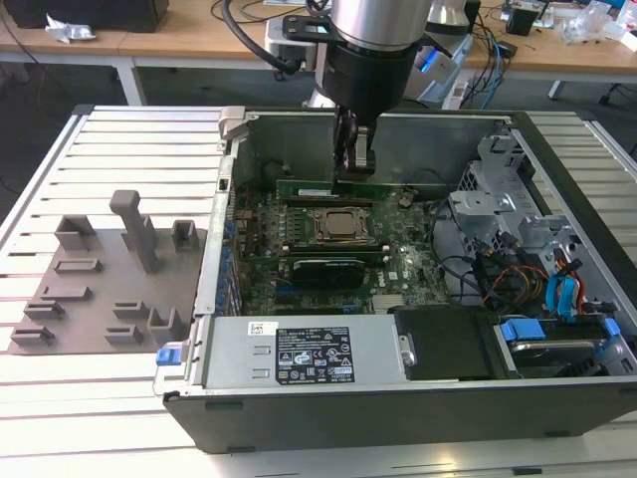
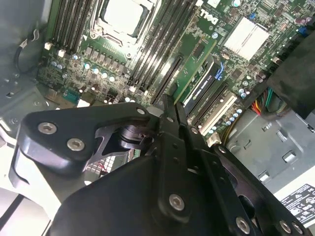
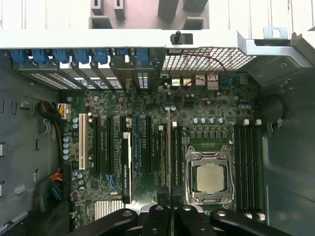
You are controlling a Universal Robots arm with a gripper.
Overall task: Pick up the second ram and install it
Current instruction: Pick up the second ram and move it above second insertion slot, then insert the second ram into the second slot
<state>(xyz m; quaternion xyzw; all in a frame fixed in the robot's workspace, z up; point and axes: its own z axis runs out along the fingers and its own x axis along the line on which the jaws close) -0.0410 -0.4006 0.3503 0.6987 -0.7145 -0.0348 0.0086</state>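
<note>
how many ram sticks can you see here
1 for certain: the second ram, held by the gripper over the motherboard near the CPU socket. Others seated edge-on in slots may be hidden.

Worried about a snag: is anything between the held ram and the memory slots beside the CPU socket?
Nothing visible does. The gripper holds the second ram edge-down right over the slots beside the CPU socket; no cable crosses there.
</note>
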